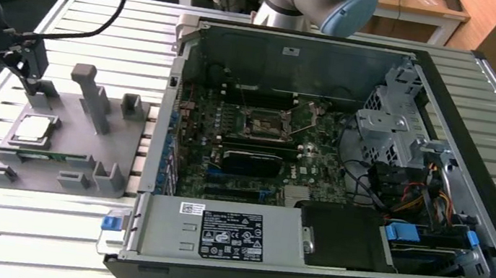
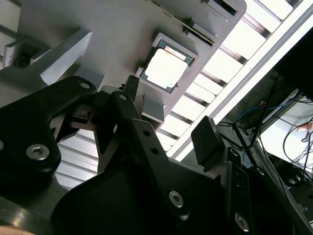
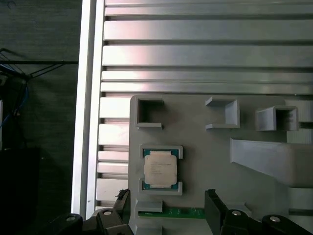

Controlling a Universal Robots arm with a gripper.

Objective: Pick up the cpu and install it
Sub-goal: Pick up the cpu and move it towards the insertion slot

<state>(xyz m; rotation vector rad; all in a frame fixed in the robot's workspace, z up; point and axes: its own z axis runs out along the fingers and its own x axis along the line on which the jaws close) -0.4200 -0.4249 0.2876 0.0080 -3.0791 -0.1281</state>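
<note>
Two grey clips (image 3: 179, 150) bracket the cpu (image 3: 160, 169) near the empty, wide-open hand (image 3: 168, 209).

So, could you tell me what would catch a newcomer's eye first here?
The open computer case, motherboard exposed, dominates the exterior view. On the exterior view's left, the silvery cpu sits in a grey holder, with the open gripper poised close beside it.

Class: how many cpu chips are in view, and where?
1. The cpu lies in a recess of the grey holder, to the exterior view's left of the computer case; another might be hidden inside it.
</note>
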